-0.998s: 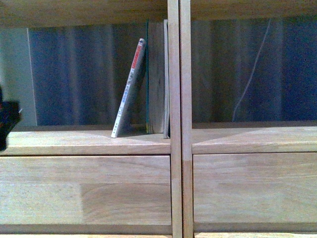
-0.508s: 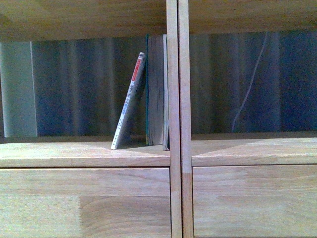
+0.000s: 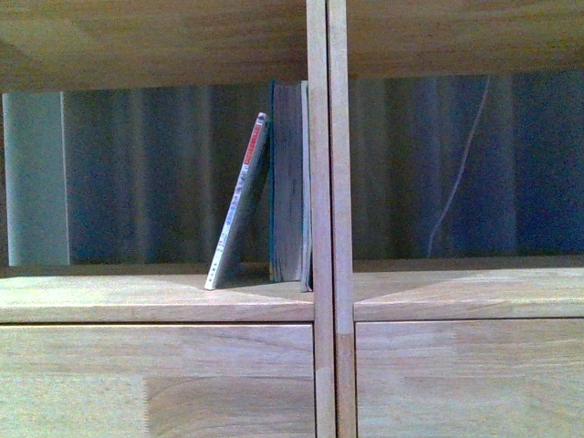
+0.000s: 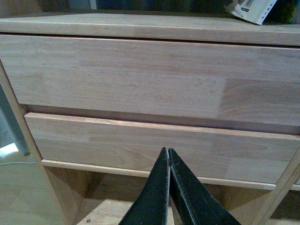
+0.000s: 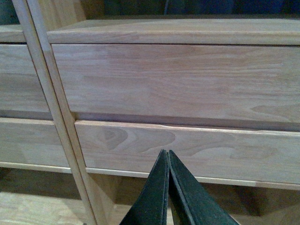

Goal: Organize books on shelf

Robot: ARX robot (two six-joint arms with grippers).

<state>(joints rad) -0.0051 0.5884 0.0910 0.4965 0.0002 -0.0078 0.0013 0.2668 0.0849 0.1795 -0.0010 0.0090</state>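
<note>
- Both arms low before the drawer fronts (image 4: 140,75), left gripper (image 4: 168,154) and right gripper (image 5: 168,157) pressed together, empty.
- Paperback (image 3: 237,205) leaning on teal book (image 3: 287,182) and white book (image 3: 305,182), at shelf (image 3: 155,297) board's right end, against divider (image 3: 328,219).
- Probably between steps.

wooden shelf (image 3: 137,297), paperback (image 3: 239,203) leaning on upright teal book (image 3: 285,182), thin white book (image 3: 305,187)

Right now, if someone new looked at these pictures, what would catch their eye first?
Three books in the left compartment: a thin paperback with a red-and-white spine leans against a thick teal-covered book, with a thin white book against the double divider. Both grippers, left gripper and right gripper, are shut before the drawer fronts.
</note>
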